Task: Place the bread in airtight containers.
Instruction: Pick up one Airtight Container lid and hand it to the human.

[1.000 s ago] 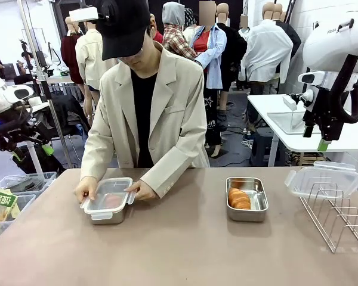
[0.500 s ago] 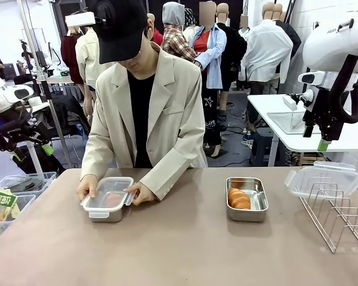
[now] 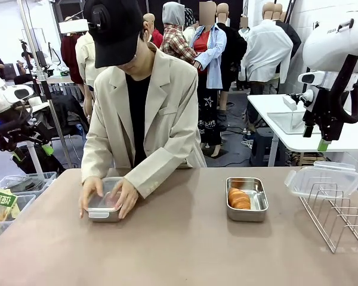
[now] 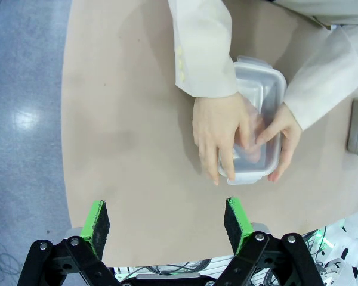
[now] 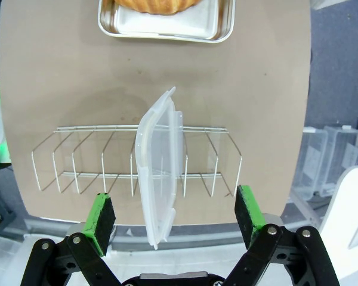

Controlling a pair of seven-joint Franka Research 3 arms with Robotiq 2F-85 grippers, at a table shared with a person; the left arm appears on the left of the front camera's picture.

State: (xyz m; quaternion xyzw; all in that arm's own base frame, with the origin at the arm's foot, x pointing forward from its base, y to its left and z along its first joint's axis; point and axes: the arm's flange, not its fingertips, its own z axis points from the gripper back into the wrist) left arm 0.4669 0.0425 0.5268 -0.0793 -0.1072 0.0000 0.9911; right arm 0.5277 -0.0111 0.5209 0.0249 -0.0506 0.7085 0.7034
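Front view: person's hands (image 3: pixel 110 196) press a clear lid onto the left tin (image 3: pixel 101 211), sealing it; the croissant (image 3: pixel 239 198) sits in the uncovered tin (image 3: pixel 246 199).
Left wrist view: left claw (image 4: pixel 167 219) gapes empty above the counter (image 4: pixel 131 119). Right wrist view: right claw (image 5: pixel 174 217) released, over the spare lid (image 5: pixel 160 164) propped in the wire rack (image 5: pixel 83 161).

The person's hands (image 3: pixel 107 196) hide most of the lidded tin (image 4: pixel 258 138).

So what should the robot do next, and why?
Probably lower the open right gripper onto the clear lid standing in the wire rack: the tin holding a croissant is uncovered, while the person's hands press a lid onto the other tin.
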